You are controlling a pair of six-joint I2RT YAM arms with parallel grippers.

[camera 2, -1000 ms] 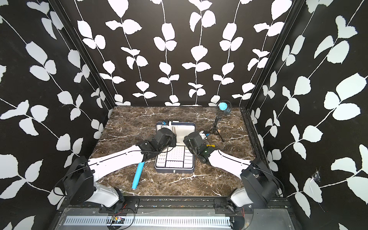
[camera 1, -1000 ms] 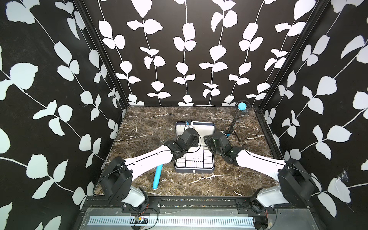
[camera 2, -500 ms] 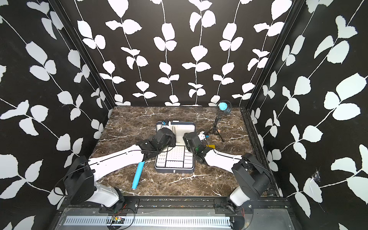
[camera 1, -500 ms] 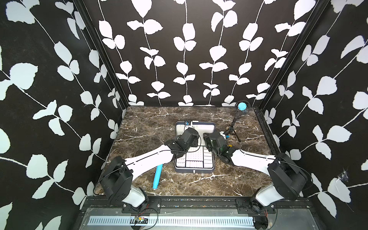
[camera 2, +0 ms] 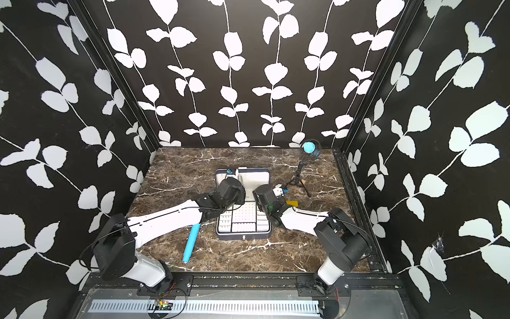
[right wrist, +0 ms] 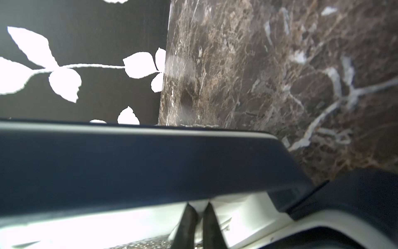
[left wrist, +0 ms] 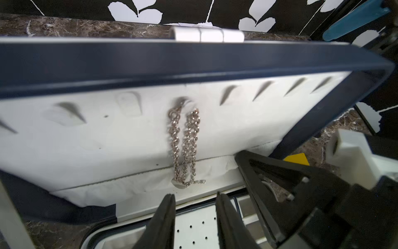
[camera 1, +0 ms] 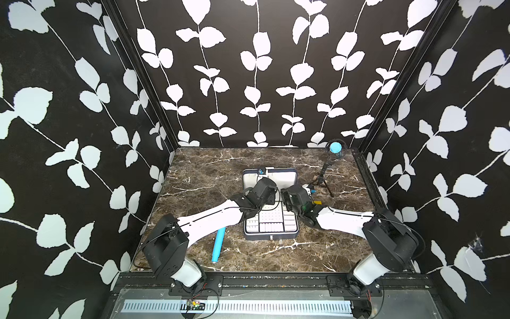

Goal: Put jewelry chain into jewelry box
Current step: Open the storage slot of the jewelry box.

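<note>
The jewelry box lies open mid-table, its navy lid raised at the far side, with a gridded white tray below. The jewelry chain hangs doubled from a hook on the lid's white lining, its lower end resting on the lining's pocket. My left gripper is open just below the chain, not touching it, over the dotted tray. My right gripper is shut, its tips against the white lining under the lid's edge. Whether it pinches fabric I cannot tell.
A blue tube lies left of the box beside the left arm. A small yellow block sits right of the box. A mini tripod with a blue round head stands at the back right.
The right gripper's jaws have closed and its arm has drawn in closer to the box. The left arm and the chain have stayed put.
</note>
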